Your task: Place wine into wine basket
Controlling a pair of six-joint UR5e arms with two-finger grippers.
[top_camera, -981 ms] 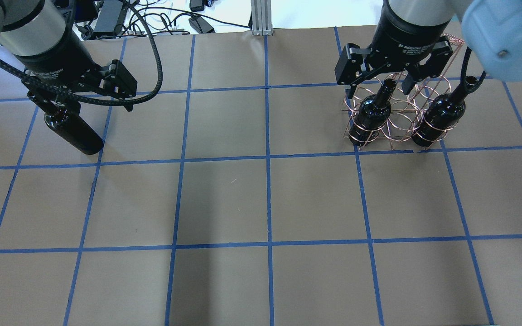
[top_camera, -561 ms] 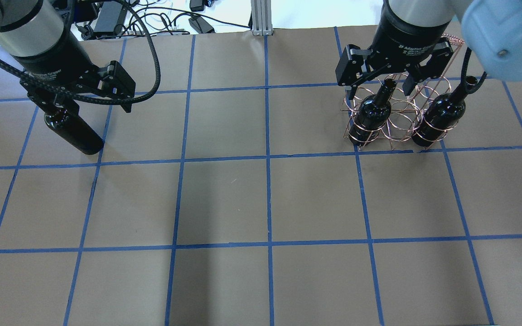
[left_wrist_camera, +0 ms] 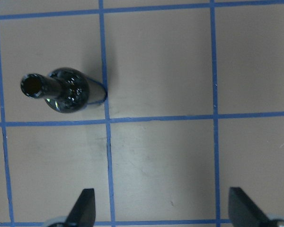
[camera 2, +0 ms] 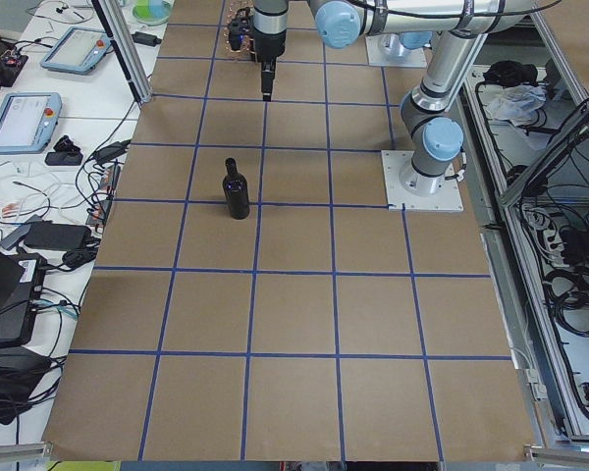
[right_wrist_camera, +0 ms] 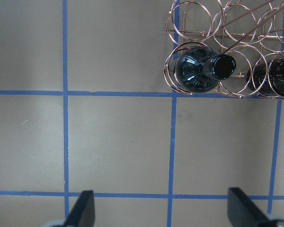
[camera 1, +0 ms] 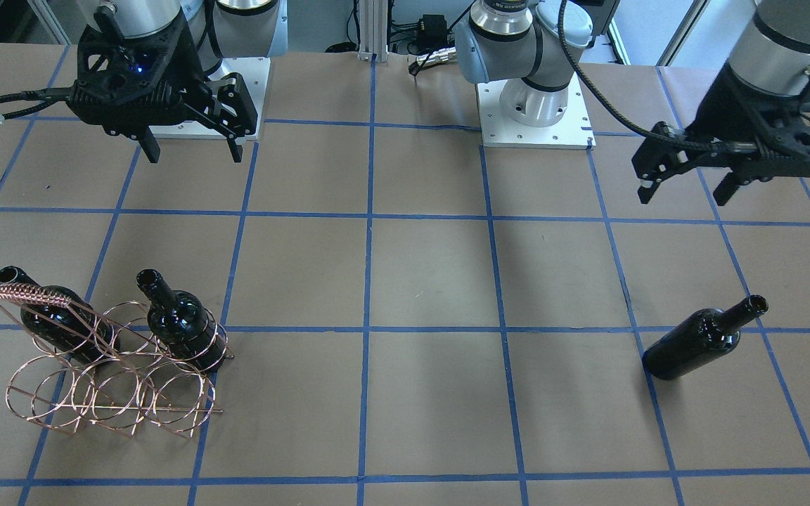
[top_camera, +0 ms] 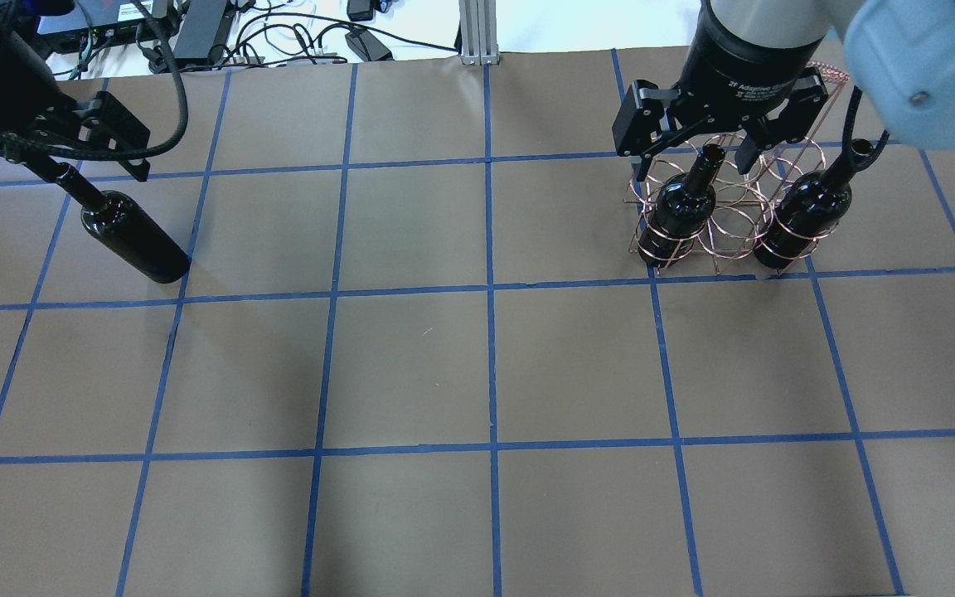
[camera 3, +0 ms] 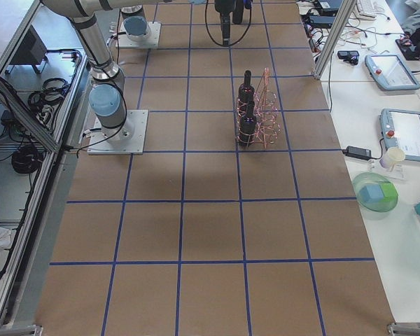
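Note:
A near-black wine bottle (top_camera: 133, 240) stands upright and free on the brown table at the left; it also shows in the front view (camera 1: 700, 337) and the left wrist view (left_wrist_camera: 66, 90). My left gripper (top_camera: 94, 170) (camera 1: 683, 197) is open and empty, raised above the bottle and offset toward my base. The copper wire wine basket (top_camera: 726, 215) (camera 1: 110, 393) stands at the right and holds two bottles (top_camera: 685, 207) (top_camera: 809, 207) in its end rings. Its middle ring is empty. My right gripper (top_camera: 685, 153) (camera 1: 194, 154) hangs open and empty above the basket.
Blue tape lines grid the brown table. Cables and power bricks (top_camera: 196, 33) and an aluminium post (top_camera: 477, 33) lie past the far edge. The arms' base plates (camera 1: 535, 112) sit on my side of the table. Tablets (camera 2: 25, 118) lie on a side bench.
My left gripper has moved left and toward the free bottle, uncovering its neck. The bottle, the basket and the right gripper have stayed put.

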